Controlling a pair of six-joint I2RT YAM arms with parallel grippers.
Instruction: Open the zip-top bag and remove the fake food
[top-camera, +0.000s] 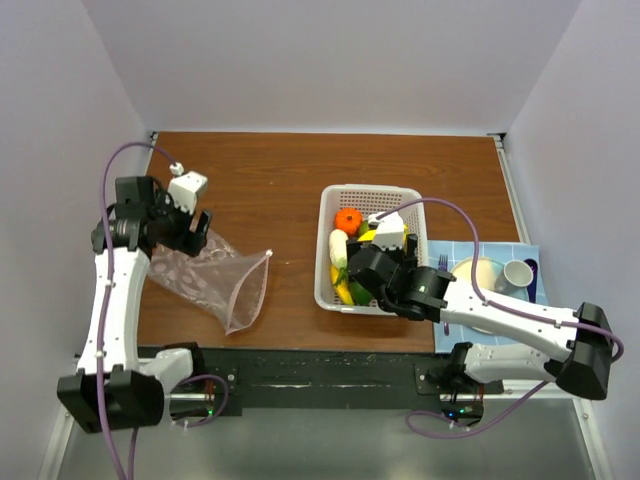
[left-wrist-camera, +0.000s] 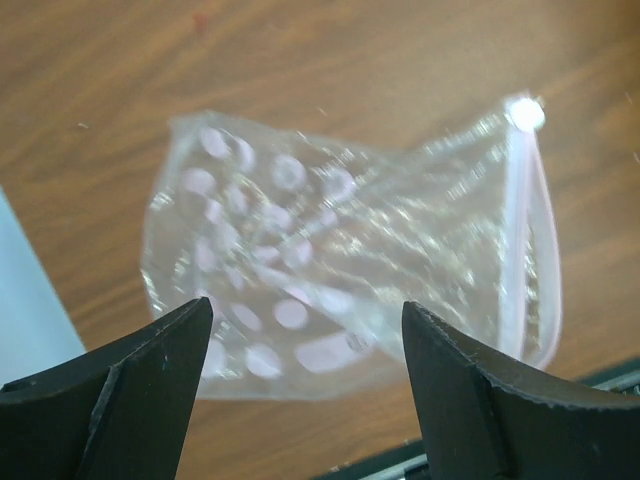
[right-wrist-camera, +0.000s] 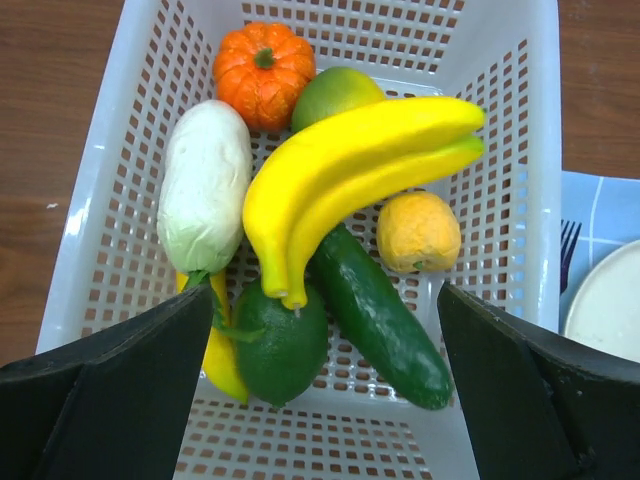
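The clear, pink-tinted zip-top bag (top-camera: 213, 280) lies flat and empty on the wooden table at the left; it also shows in the left wrist view (left-wrist-camera: 330, 250), its zip strip (left-wrist-camera: 525, 235) at the right. My left gripper (top-camera: 192, 226) is open well above the bag's far end, touching nothing. The fake food (top-camera: 347, 262) lies in the white perforated basket (top-camera: 400, 196): banana (right-wrist-camera: 350, 170), cucumber (right-wrist-camera: 385, 320), orange pumpkin (right-wrist-camera: 263, 72), white piece (right-wrist-camera: 203, 185), green and orange fruits. My right gripper (top-camera: 362, 268) is open over the basket's middle, empty.
A blue mat (top-camera: 525, 255) at the right carries a cream plate (top-camera: 478, 275), a white cup (top-camera: 517, 273) and a fork. The black rail (top-camera: 320, 375) with the arm bases runs along the near edge. White walls enclose the table.
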